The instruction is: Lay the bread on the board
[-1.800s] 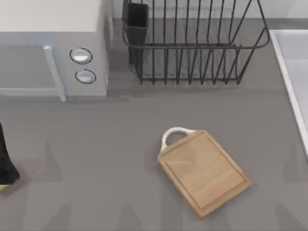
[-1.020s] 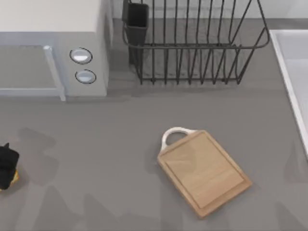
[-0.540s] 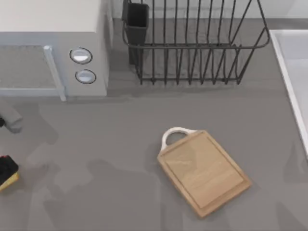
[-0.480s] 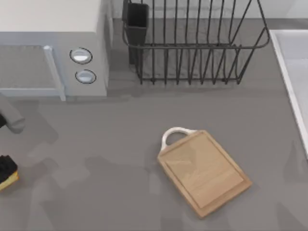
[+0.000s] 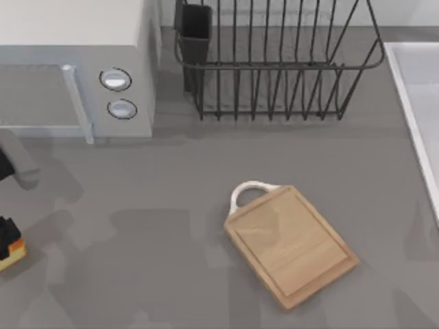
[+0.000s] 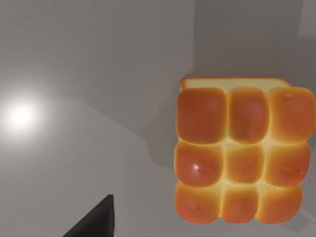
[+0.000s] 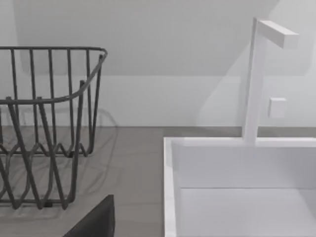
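Note:
The bread (image 5: 12,258), a small yellow chunk with an orange-brown crust, lies on the counter at the far left edge of the top view. My left gripper (image 5: 6,230) hangs over it there as a black shape. In the left wrist view the bread (image 6: 239,155) shows its crust side up, a grid of glossy bumps, and one black finger (image 6: 96,224) stands well apart from it, so the gripper is open and holds nothing. The board (image 5: 288,243), light wood with a white loop handle (image 5: 248,190), lies bare right of centre. One right finger (image 7: 96,222) shows near the sink, open.
A microwave (image 5: 75,68) stands at the back left and a black wire dish rack (image 5: 274,62) at the back middle. A white sink (image 5: 418,103) runs along the right edge, with its tap (image 7: 256,74) behind it. Bare grey counter lies between bread and board.
The left gripper's black shape shrank and shifted at the left edge, uncovering more of the bread. A grey part of the left arm came into view. The board has not moved.

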Available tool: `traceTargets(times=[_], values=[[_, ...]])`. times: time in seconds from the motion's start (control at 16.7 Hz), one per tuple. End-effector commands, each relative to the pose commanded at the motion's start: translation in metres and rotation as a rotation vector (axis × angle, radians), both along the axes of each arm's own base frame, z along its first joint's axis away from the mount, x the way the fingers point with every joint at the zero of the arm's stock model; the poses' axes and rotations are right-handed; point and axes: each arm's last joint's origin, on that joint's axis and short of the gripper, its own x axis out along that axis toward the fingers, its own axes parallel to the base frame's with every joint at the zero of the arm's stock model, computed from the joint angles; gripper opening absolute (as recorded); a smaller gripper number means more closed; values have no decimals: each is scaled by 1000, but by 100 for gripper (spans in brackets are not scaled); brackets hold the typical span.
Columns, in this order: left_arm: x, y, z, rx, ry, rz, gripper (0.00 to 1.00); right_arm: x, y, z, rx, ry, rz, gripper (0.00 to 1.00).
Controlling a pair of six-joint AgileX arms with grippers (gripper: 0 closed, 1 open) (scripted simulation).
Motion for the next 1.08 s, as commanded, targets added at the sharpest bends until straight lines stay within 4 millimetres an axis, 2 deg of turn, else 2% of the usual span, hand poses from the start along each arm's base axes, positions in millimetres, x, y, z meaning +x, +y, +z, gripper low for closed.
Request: traceTargets(times=[0.24,0.6,0.72,0.96,1.08], values=[[0,-1,-5,0,1,-2,100,0,0,0,0,0,0,100],[2,0,-57,1,-8,0,100,0,0,0,0,0,0,100],[0,0,-68,0,-1,0,100,0,0,0,0,0,0,100],[0,0,-70,0,0,0,100,0,0,0,0,0,0,100],[0,0,-70,0,0,0,85,0,0,0,0,0,0,100]])
